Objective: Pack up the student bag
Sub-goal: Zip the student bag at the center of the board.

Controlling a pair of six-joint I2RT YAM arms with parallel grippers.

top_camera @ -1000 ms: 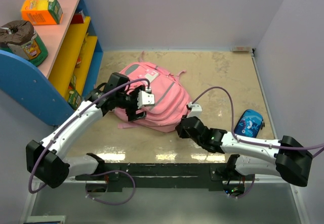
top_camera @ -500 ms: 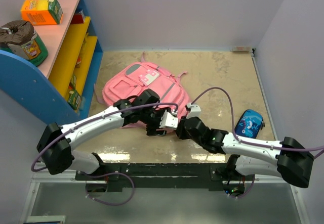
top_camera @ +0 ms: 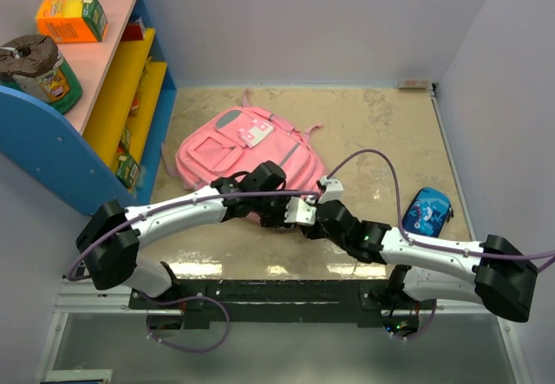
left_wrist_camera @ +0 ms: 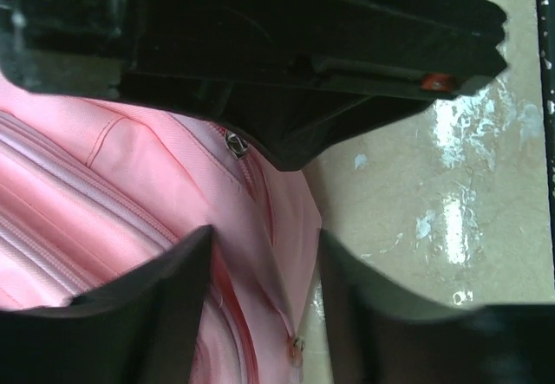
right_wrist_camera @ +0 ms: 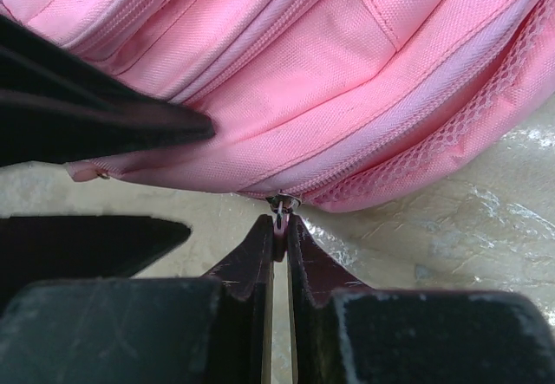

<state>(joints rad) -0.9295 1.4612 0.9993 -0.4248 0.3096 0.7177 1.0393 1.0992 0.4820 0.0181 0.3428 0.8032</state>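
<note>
The pink student bag (top_camera: 227, 146) lies flat on the tan table, its grey and white patches facing up. My right gripper (top_camera: 312, 220) is at the bag's near right edge and is shut on a zipper pull (right_wrist_camera: 279, 214) of the main zip. My left gripper (top_camera: 293, 211) is right beside it, open, its fingers (left_wrist_camera: 147, 315) astride a fold of the bag's pink edge (left_wrist_camera: 260, 254). Another zipper pull (left_wrist_camera: 297, 346) lies between those fingers. The left fingers show as dark shapes (right_wrist_camera: 95, 111) in the right wrist view.
A small blue pouch (top_camera: 428, 210) lies at the right, near the wall. A blue and yellow shelf unit (top_camera: 113, 107) stands at the left, with an orange box (top_camera: 71, 18) and a round tin (top_camera: 39, 70) on top. Walls close in the back and right.
My left arm has swung from above the middle of the bag down to its near edge, beside the right gripper. The right gripper has held its place.
</note>
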